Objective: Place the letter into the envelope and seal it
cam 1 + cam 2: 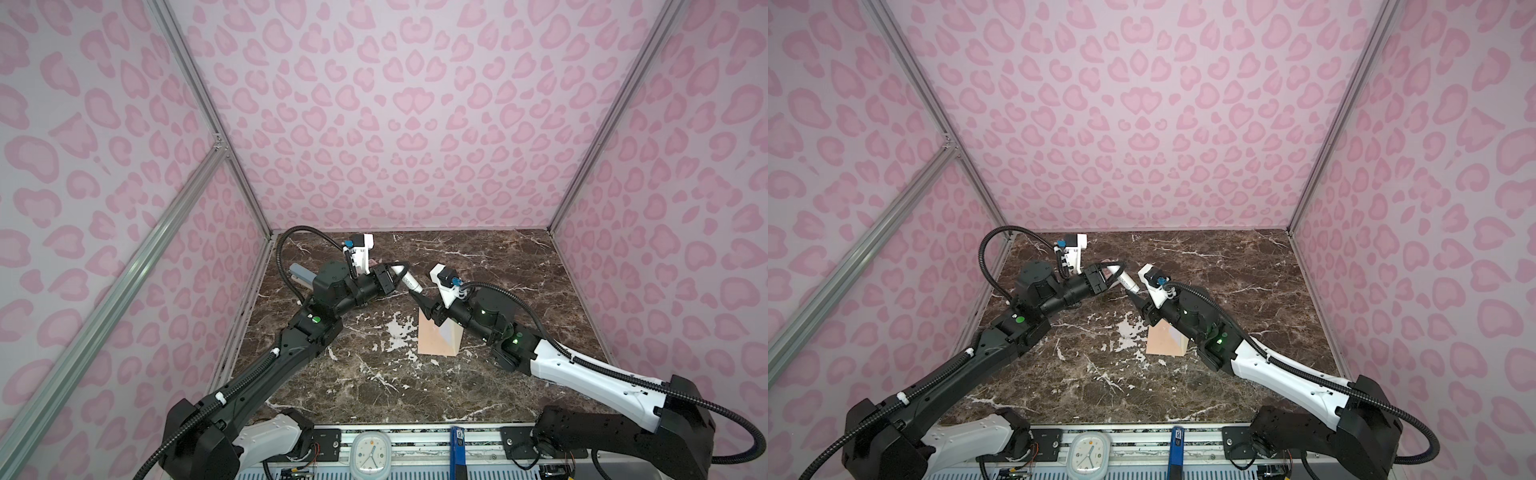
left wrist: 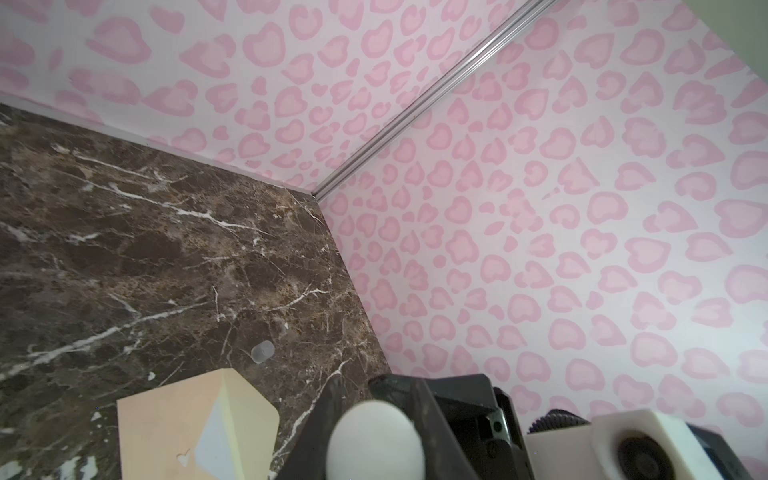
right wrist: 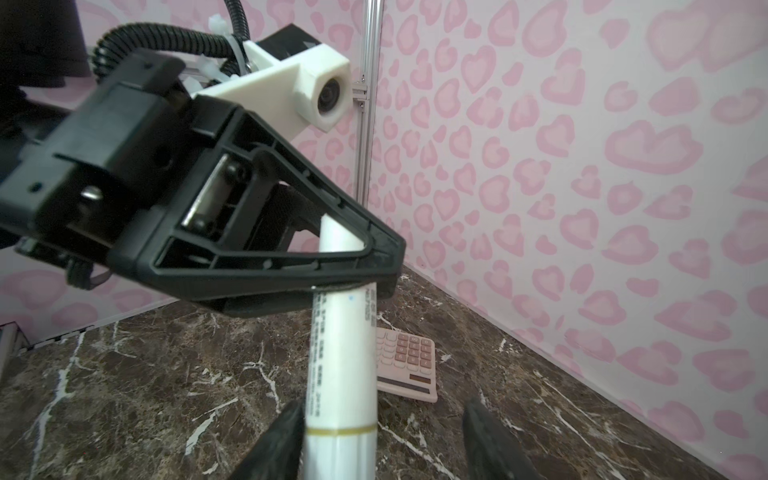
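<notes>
On the brown marble table (image 1: 478,374) lie the peach envelope (image 1: 432,338) and a pink calculator (image 3: 409,365).

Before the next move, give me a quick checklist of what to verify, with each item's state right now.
1. Left tool shut on the white tube: ok.
2. Right tool open, jaws either side of the tube's lower end: ok.
3. Envelope lying flat on the table: ok.
4. Letter inside the envelope: cannot tell.
5. Envelope flap sealed: cannot tell.
6. Pink calculator lying apart from the envelope: ok.
</notes>
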Motion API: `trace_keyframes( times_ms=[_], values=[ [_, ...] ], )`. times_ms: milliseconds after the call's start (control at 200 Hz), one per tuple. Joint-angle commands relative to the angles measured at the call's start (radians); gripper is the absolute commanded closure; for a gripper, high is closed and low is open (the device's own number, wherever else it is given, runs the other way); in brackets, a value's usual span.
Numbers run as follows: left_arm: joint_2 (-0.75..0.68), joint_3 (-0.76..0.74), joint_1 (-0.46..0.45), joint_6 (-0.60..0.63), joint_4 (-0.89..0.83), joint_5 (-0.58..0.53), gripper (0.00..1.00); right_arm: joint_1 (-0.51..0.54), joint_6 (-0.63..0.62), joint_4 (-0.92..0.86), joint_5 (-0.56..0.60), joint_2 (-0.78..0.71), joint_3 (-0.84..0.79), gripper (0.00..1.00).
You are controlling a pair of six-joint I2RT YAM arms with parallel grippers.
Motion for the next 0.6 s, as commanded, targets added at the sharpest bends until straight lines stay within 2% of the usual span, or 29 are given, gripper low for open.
trace_keyframes(
  times_ms=[0,140,325,455,595],
  values=[
    [-0.007,0.04,0.001,0.18,-0.134,0.003,0.83,-0.038,0.111,-0.091,-0.15,0.017,0.027,0.37],
    [-0.01,0.053,0.0,0.28,-0.168,0.045,0.83,-0.084,0.201,-0.074,-0.246,0.063,0.049,0.38],
    [-0.002,0.06,0.001,0.33,-0.197,0.055,0.84,-0.082,0.244,-0.011,-0.344,0.113,0.061,0.41],
    [0.002,0.06,0.001,0.337,-0.203,0.039,0.85,-0.079,0.236,-0.022,-0.388,0.142,0.076,0.47],
    [0.005,0.06,0.003,0.338,-0.206,0.033,0.85,-0.069,0.231,-0.025,-0.386,0.149,0.073,0.57]
  ],
)
